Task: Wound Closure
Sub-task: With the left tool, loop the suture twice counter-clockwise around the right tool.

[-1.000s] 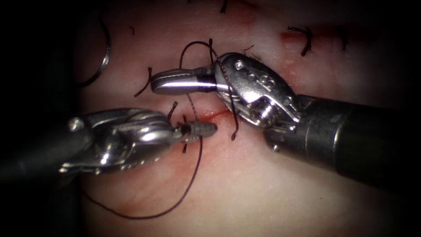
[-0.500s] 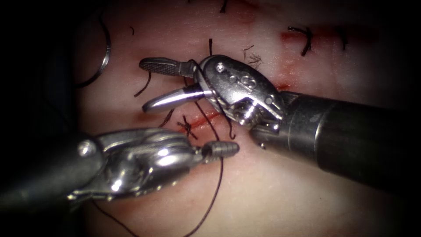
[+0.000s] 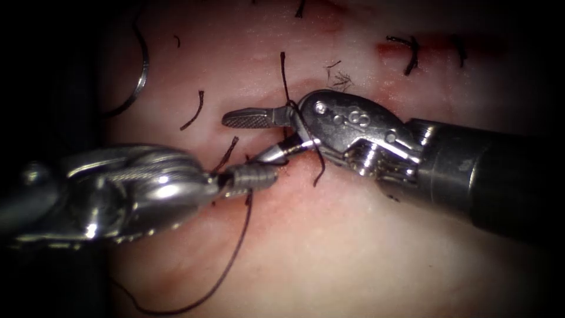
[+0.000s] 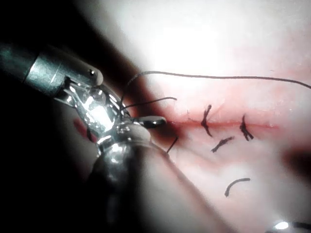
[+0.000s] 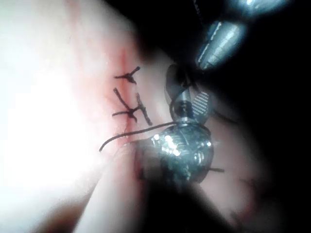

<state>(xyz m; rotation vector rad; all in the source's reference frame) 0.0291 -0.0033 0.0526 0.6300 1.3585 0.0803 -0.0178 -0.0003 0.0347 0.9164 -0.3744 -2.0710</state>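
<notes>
At the far left of the endoscope view a thin curved steel needle [image 3: 140,70] lies loose on the pale pork-belly tissue [image 3: 365,253], held by neither tool and not driven in. Beside it the left arm's shiny steel needle driver [image 3: 252,176] comes in with its jaws pressed together on the dark thread [image 3: 232,259], which drops from the tip and sweeps down and leftward in a long slack loop. Just right of that tip, over the reddened cut [image 3: 276,160], the right arm's steel needle driver [image 3: 262,136] has its jaws spread, one ribbed blade above, one slanting down toward the left tool; thread strands drape across its wrist, but the jaws pinch nothing. Short cut ends of thread [image 3: 194,112] dot the tissue, and finished dark stitches [image 4: 206,120] cross the cut in the left wrist view. I judge the closure well advanced: several stitches sit tied, while the one at the tools looks unfinished.
</notes>
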